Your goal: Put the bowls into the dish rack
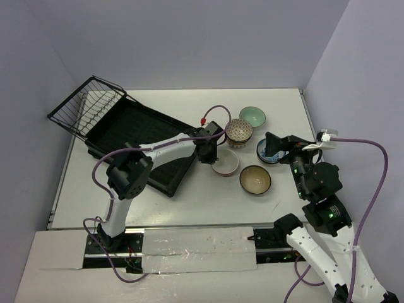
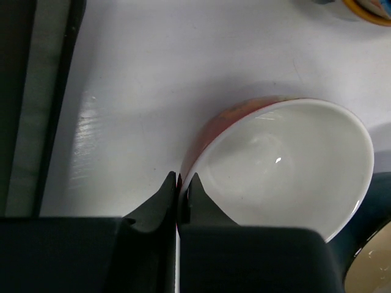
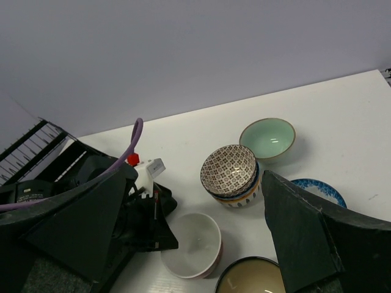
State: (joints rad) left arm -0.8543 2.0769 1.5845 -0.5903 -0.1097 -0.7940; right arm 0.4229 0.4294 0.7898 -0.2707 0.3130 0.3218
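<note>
My left gripper is shut on the rim of a red bowl with a white inside, which rests on the table; the wrist view shows the rim pinched between the two jaws. The bowl also shows in the right wrist view. The black dish rack with its wire basket lies just left of it. My right gripper is open above the blue-and-white speckled bowl. A lattice-patterned bowl tops a stack, a mint green bowl sits behind, a cream bowl with a dark outside in front.
The bowls cluster close together right of the rack. The left arm's purple cable loops over the table between rack and stack. Grey walls close in the table on three sides.
</note>
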